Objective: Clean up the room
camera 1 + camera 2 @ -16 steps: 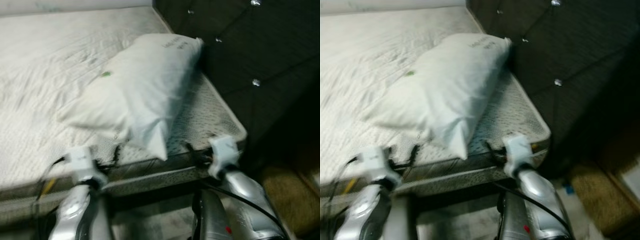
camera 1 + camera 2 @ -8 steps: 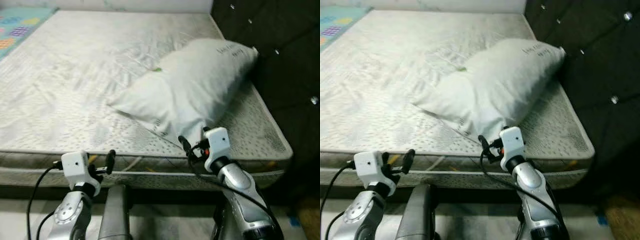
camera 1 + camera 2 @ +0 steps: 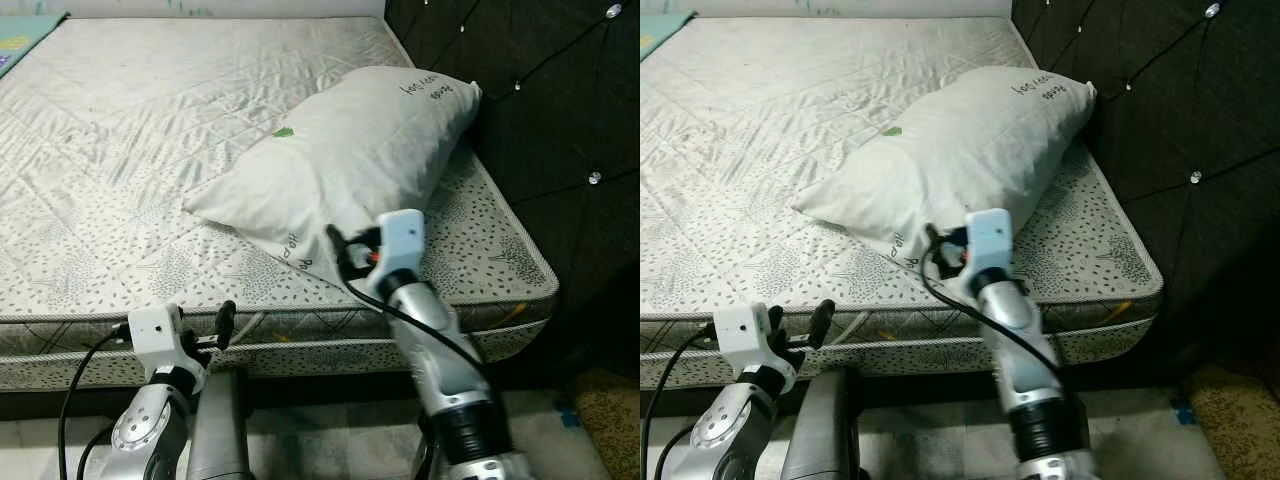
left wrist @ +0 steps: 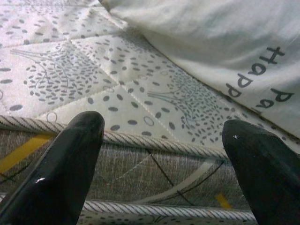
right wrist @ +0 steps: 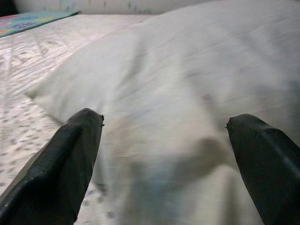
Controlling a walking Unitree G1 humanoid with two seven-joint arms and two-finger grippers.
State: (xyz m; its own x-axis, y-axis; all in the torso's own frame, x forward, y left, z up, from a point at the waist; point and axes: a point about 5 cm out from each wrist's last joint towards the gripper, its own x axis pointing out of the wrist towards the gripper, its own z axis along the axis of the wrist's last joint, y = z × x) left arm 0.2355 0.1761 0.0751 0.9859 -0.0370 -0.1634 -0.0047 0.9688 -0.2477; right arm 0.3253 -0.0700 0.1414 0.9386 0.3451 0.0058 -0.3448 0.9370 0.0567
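Observation:
A white pillow [image 3: 350,165] with dark lettering lies askew on the bare patterned mattress [image 3: 120,170], its far end against the dark tufted headboard [image 3: 540,110]. My right gripper [image 3: 338,250] is raised to the pillow's near corner, open, with the pillow [image 5: 178,108] straight ahead between its fingers [image 5: 70,159]. My left gripper [image 3: 225,322] is low at the mattress's front edge, open, facing the piped edge [image 4: 154,145] and the pillow's printed corner [image 4: 243,70].
The mattress stretches far to the left. A colourful mat [image 3: 25,25] shows at the bed's far left corner. Grey floor [image 3: 330,440] lies below the bed, and a brown rug [image 3: 610,420] at the right.
The camera swung and steadied over the bed. My right gripper rose and reached forward to the pillow's near corner. The left gripper stays low at the mattress edge.

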